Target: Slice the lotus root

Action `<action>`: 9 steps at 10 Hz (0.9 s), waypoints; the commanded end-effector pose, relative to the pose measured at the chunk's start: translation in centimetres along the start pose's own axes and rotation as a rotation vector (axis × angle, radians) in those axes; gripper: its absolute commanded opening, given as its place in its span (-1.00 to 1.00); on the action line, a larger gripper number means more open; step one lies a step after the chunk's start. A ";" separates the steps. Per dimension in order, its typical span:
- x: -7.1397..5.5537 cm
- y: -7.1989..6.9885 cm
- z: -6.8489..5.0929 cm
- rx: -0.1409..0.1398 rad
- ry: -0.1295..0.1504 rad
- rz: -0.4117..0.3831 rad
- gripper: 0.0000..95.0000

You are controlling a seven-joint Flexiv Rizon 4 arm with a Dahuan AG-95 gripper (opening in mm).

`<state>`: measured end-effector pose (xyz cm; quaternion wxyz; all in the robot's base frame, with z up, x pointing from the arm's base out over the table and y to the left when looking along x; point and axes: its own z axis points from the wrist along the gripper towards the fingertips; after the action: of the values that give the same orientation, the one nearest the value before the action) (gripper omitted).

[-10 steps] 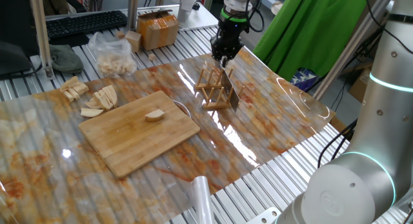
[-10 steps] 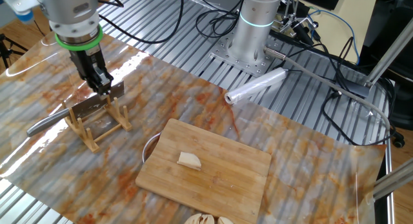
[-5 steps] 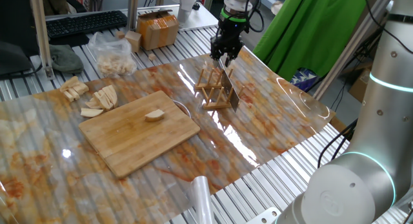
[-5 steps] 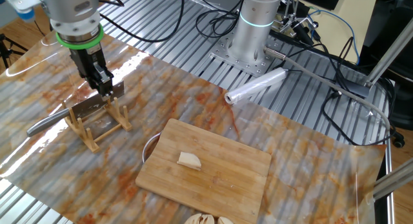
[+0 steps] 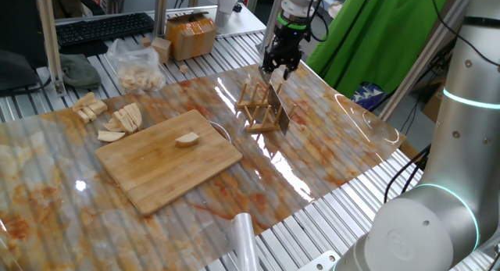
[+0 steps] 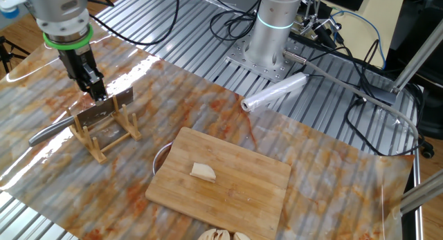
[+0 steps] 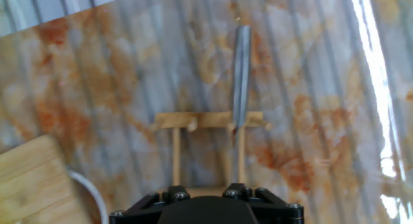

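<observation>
A small piece of lotus root [image 5: 187, 140] lies in the middle of the wooden cutting board [image 5: 156, 173]; it also shows in the other fixed view [image 6: 203, 172]. The knife [image 6: 102, 111] stands on edge in a wooden rack [image 6: 114, 135], handle to the left, and runs up the hand view [image 7: 241, 69]. My gripper [image 5: 279, 68] hovers just above the blade's far end [image 6: 95, 93], apart from it, and looks open and empty. The hand view shows only the gripper's base, not its fingertips.
Several cut lotus pieces [image 5: 117, 119] lie left of the board, with a plastic bag [image 5: 137, 68] and a cardboard box [image 5: 190, 35] behind. A roll of film [image 6: 273, 93] lies near the robot base [image 6: 273, 32]. A metal rim [image 6: 159, 159] peeks from under the board.
My gripper has shifted a little sideways. The knife stays in the rack and the lotus piece has not moved.
</observation>
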<state>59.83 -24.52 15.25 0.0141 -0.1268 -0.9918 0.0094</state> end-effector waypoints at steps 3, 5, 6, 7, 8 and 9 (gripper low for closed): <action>-0.2 -0.5 1.4 -0.003 0.001 0.005 -0.20; -0.3 -0.6 2.1 -0.006 0.000 0.003 -0.20; -0.4 -0.8 2.7 -0.009 -0.001 -0.001 -0.20; -0.5 -0.9 3.1 -0.016 0.000 -0.002 -0.20; -0.5 -1.0 3.7 -0.019 0.001 -0.003 -0.20; -0.6 -0.9 4.4 -0.026 -0.004 -0.002 -0.20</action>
<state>60.20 -25.70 10.49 0.0089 -0.1253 -0.9921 -0.0054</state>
